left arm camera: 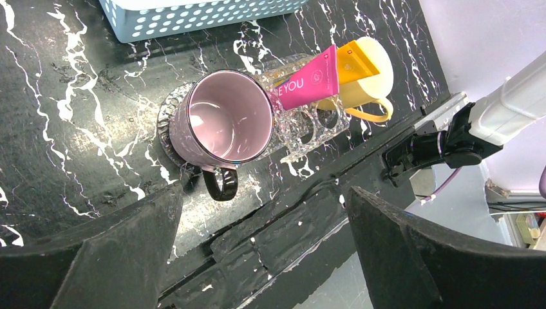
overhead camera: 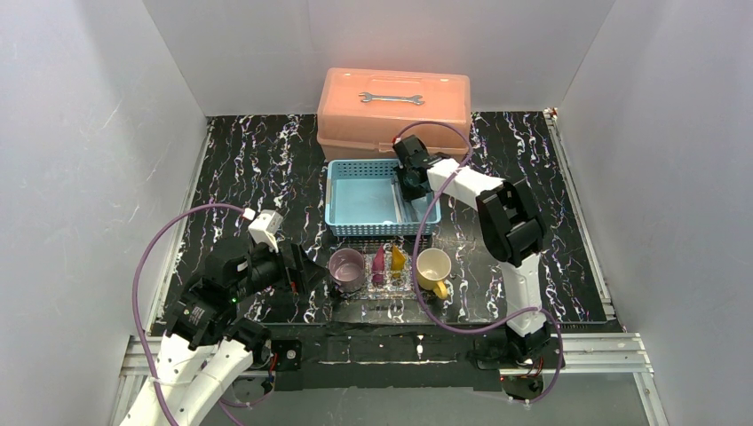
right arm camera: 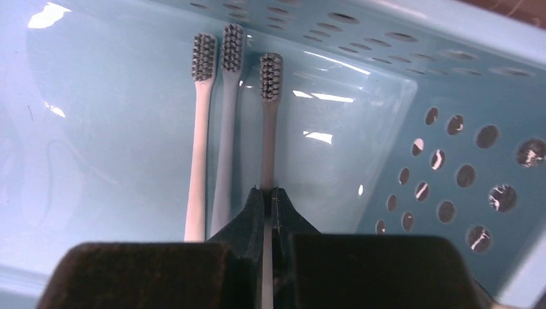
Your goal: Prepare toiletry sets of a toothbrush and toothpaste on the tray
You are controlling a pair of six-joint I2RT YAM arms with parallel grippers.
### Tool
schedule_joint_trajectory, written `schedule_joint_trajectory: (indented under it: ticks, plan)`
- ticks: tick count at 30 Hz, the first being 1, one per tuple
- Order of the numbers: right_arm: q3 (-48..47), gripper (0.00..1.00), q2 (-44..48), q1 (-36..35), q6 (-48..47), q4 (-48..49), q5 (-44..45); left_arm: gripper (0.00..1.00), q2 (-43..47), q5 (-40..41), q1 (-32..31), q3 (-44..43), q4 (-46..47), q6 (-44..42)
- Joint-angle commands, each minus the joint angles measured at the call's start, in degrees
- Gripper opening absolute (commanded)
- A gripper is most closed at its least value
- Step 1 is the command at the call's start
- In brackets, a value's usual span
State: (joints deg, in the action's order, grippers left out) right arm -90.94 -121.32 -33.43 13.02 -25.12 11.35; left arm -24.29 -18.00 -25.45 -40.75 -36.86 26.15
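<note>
right claw pinched shut on the handle of the rightmost toothbrush in the blue basket. the brush's long axis runs straight up the wrist frame, bristles at the far end. the tray, holding both tubes, lies below the basket in the top view. left claw gapes empty by the purple mug.

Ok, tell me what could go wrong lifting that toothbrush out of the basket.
The right gripper pinches the thin grey toothbrush only at its fingertips, so it may swivel or slip. Two other toothbrushes lie beside it and might get dragged along. The tray is tight: the magenta tube sits between the purple mug and yellow mug and could be knocked.
</note>
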Motion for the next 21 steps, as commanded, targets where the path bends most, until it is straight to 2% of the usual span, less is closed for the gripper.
schedule_joint_trajectory:
  ticks: [1,10,21]
  plan:
    - [0.48,0.01,6.51,0.56,0.32,-0.06,-0.19,0.98,-0.39,-0.11,-0.05,0.40,0.39,-0.62]
    - [1.73,0.01,12.48,0.49,0.43,0.67,-0.28,0.98,-0.55,-0.30,-0.08,0.32,0.39,-0.64]
    - [6.16,0.01,23.82,-0.51,0.70,7.19,-2.78,0.98,-1.00,-0.94,-0.04,0.33,0.37,-0.79]
